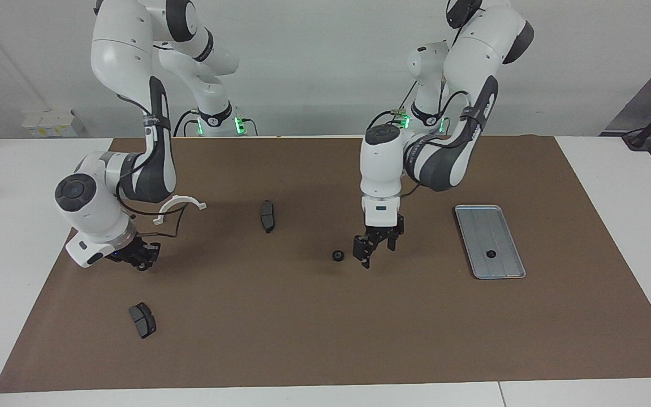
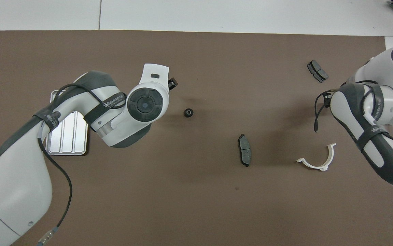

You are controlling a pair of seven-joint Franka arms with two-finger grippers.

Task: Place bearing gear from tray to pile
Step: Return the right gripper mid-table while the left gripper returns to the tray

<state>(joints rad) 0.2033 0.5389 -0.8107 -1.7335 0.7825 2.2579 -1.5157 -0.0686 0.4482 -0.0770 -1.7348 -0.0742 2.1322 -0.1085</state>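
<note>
A small black bearing gear (image 1: 337, 255) (image 2: 188, 112) lies loose on the brown mat, between the tray and the pile. Just beside it, toward the left arm's end, my left gripper (image 1: 380, 251) (image 2: 172, 82) hangs open and empty. The silver tray (image 1: 481, 226) (image 2: 68, 136) holds another bearing gear (image 1: 490, 254); the left arm covers part of it from above. The pile is two dark brake pads (image 1: 267, 216) (image 1: 142, 320) and a white half-ring bracket (image 1: 178, 206). My right gripper (image 1: 141, 261) hovers low between the bracket and one pad, partly open around a small dark round part that looks like a bearing gear.
Seen from above, the brake pads (image 2: 244, 154) (image 2: 317, 71) and the bracket (image 2: 317, 160) lie spread apart toward the right arm's end. The brown mat (image 1: 325, 339) covers most of the white table.
</note>
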